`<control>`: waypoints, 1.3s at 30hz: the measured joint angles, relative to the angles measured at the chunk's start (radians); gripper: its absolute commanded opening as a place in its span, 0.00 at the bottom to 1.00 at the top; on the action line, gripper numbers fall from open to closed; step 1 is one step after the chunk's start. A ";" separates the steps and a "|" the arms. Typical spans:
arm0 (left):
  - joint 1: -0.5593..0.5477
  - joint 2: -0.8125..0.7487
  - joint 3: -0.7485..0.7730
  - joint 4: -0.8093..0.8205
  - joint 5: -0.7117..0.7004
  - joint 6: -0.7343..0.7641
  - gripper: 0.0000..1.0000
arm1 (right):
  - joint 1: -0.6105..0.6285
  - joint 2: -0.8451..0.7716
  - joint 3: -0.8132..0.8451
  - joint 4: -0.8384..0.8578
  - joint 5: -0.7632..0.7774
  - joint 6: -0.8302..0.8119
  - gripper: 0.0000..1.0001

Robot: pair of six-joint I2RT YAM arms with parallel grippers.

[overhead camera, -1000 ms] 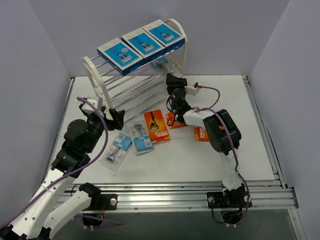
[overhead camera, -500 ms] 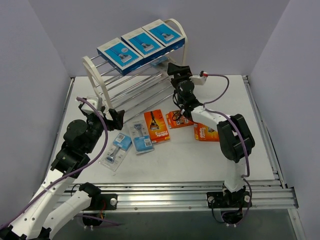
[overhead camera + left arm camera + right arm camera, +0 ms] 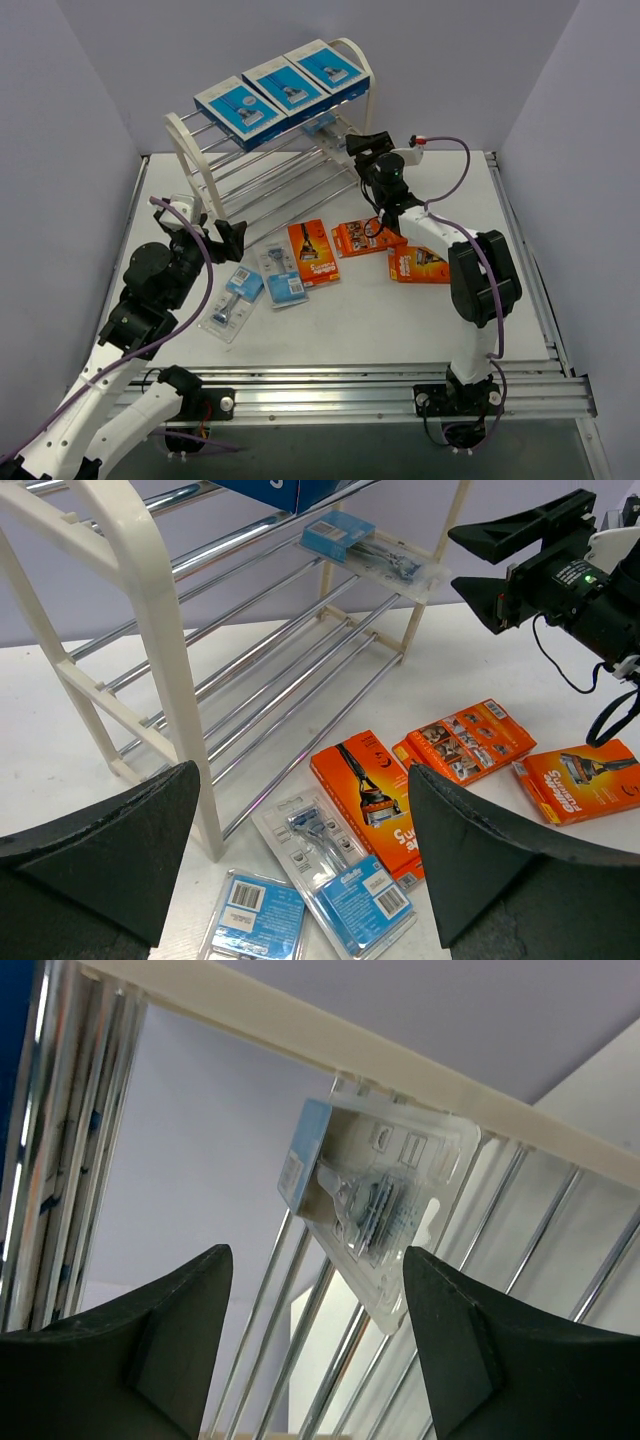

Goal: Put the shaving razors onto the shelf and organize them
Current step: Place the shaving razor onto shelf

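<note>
At the shelf's (image 3: 185, 150) far right end, one clear blister pack (image 3: 375, 1205) lay on the second tier's rods, so your best move was to back the right gripper (image 3: 315, 1340) straight off without nudging it. Its fingers (image 3: 150, 1350) stood apart, holding nothing; the left gripper (image 3: 300, 810) gaped wide, empty, near two blister packs (image 3: 345, 890) on the table (image 3: 400, 320).
</note>
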 measured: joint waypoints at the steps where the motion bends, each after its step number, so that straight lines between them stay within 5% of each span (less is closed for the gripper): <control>1: 0.000 0.000 0.000 0.000 0.000 0.000 0.94 | 0.000 0.000 0.000 -0.009 -0.009 0.003 0.59; 18: 0.000 -0.011 0.000 0.000 0.000 0.000 0.94 | 0.001 -0.024 -0.055 -0.063 -0.057 0.002 0.50; 21: 0.000 -0.011 0.000 0.000 0.000 0.000 0.94 | -0.002 -0.053 -0.076 -0.087 -0.057 -0.028 0.44; 30: 0.000 -0.011 0.000 0.000 0.000 0.000 0.94 | -0.055 -0.137 -0.010 -0.266 -0.098 -0.212 0.00; 39: 0.000 -0.010 0.000 0.000 0.001 0.000 0.94 | -0.075 -0.055 0.255 -0.554 -0.203 -0.439 0.00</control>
